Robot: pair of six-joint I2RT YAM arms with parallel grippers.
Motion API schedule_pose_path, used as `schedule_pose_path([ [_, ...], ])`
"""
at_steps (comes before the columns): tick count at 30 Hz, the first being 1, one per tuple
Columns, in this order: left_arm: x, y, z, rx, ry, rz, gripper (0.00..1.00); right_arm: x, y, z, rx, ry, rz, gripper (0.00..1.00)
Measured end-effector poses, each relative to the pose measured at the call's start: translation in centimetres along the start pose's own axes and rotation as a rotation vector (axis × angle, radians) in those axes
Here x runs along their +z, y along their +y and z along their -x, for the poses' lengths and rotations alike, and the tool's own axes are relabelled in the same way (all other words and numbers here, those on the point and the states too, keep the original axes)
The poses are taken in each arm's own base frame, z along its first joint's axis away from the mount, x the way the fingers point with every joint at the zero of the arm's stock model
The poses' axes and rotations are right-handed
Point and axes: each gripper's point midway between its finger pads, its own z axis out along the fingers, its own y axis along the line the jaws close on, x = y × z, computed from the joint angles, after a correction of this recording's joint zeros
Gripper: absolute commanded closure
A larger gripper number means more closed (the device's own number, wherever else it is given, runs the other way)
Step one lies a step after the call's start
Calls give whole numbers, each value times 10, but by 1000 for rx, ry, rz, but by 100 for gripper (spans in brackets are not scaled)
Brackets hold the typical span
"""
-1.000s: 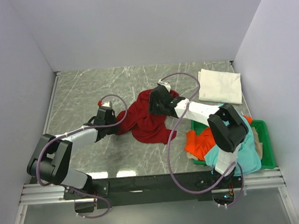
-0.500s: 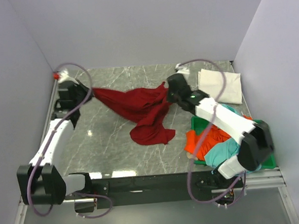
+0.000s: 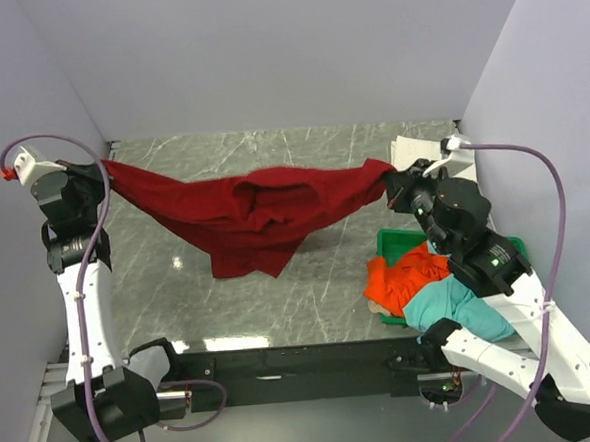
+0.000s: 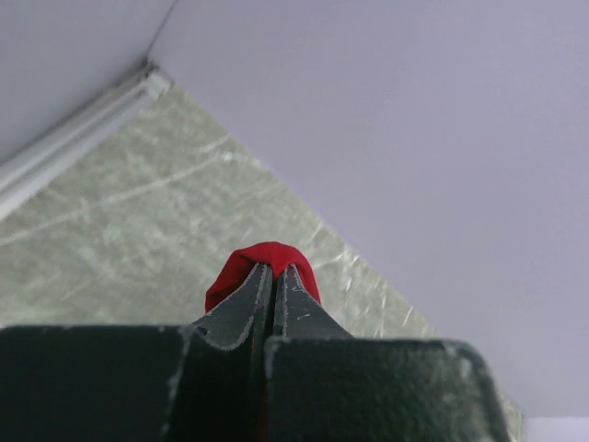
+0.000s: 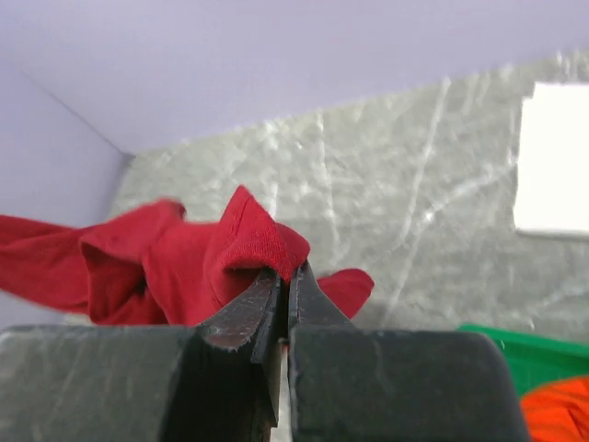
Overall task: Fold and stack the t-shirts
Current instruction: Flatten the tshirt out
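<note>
Five t-shirts are in view, one of each colour, along with one tray and two arms. The single large dark red cotton t-shirt (image 3: 254,208) is stretched in the air across the grey marble-patterned table (image 3: 280,302), strung between the two grippers like a sagging line. The left gripper (image 3: 100,171) is raised high at the far left corner, its two black fingers pressed together on a small bulge of red fabric, as the left wrist view shows. The right gripper (image 3: 395,180) is on the far right side, its two fingers likewise clamped tight on a bunched red edge. The middle of this shirt droops in folds, and its lowest flap hangs toward the tabletop; whether it touches the surface cannot be told. The one white folded cotton t-shirt (image 5: 552,157) lies flat on the table at the far right, mostly hidden behind the right arm in the top view. The one orange crumpled cotton t-shirt (image 3: 409,279) sits heaped in the one green plastic tray (image 3: 396,240) at the near right, spilling over its left rim. The one teal crumpled cotton t-shirt (image 3: 461,311) lies touching the orange one on its near side, draped over the tray's near edge.
</note>
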Motion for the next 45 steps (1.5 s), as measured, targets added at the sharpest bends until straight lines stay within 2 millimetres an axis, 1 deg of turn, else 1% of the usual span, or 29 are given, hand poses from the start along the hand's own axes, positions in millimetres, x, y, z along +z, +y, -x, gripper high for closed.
schedule_pose_path([
  [1, 3, 6, -5, -5, 15, 12, 99, 2, -3, -6, -4, 10, -11, 100],
  [4, 10, 23, -30, -18, 88, 41, 99, 18, -18, -39, -47, 101, -85, 100],
  [7, 6, 34, -51, -23, 155, 59, 99, 30, -33, -71, -95, 190, -159, 100],
  [8, 3, 34, -55, -24, 171, 56, 99, 29, -38, -78, -110, 217, -176, 100],
  [10, -6, 28, -55, -23, 184, 33, 99, 23, -40, -75, -112, 214, -180, 100],
  [12, -16, 17, -51, -17, 183, -10, 99, 13, -36, -56, -94, 165, -163, 100],
  [14, -30, 5, -45, -9, 176, -59, 99, 0, -29, -27, -71, 97, -134, 100],
  [17, -51, -11, -35, 3, 154, -118, 99, -28, -15, 33, -20, -52, -69, 100],
  [21, -77, -24, -24, 26, 117, -165, 99, -68, -6, 97, 23, -222, -10, 100],
  [24, -84, -28, -24, 32, 111, -195, 99, -97, -2, 142, 48, -342, 18, 100],
  [25, -84, -29, -27, 30, 121, -205, 99, -102, 0, 154, 51, -375, 24, 100],
  [27, -78, -23, -44, 19, 169, -218, 99, -100, 8, 172, 42, -408, 22, 100],
  [28, -72, -17, -58, -2, 212, -218, 99, -92, 13, 180, 30, -417, 16, 100],
  [29, -67, -10, -71, -17, 250, -209, 99, -80, 20, 186, 15, -418, 7, 100],
  [30, -59, 0, -90, -42, 299, -204, 99, -64, 26, 190, -2, -412, -8, 100],
  [31, -54, 11, -108, -66, 346, -187, 99, -39, 32, 193, -24, -401, -29, 100],
  [32, -48, 26, -129, -98, 400, -156, 95, -10, 39, 190, -48, -372, -45, 100],
  [33, -42, 42, -150, -124, 451, -119, 85, 14, 40, 188, -65, -351, -67, 100],
  [34, -39, 56, -168, -147, 494, -80, 73, 47, 43, 184, -86, -321, -87, 100],
  [35, -37, 69, -184, -169, 538, -39, 44, 80, 45, 178, -103, -291, -106, 94],
  [36, -36, 80, -197, -189, 573, -4, 33, 112, 44, 171, -122, -259, -130, 79],
  [37, -35, 88, -207, -198, 602, 22, 26, 148, 47, 160, -142, -221, -142, 58],
  [38, -32, 92, -212, -204, 617, 35, 21, 188, 45, 141, -164, -171, -162, 26],
  [39, -30, 95, -215, -205, 625, 42, 19, 222, 41, 120, -189, -120, -181, 17],
  [41, -28, 97, -216, -200, 622, 45, 14, 278, 30, 70, -247, -9, -207, 14],
  [42, -27, 96, -214, -190, 610, 42, 14, 297, 21, 40, -267, 56, -222, 14],
  [43, -27, 95, -210, -175, 590, 44, 14, 305, 14, 17, -281, 112, -234, 13],
  [44, -27, 94, -207, -158, 569, 47, 14, 309, 0, -18, -300, 202, -253, 13],
  [45, -27, 91, -202, -132, 541, 44, 14, 309, -9, -42, -306, 258, -262, 13],
])
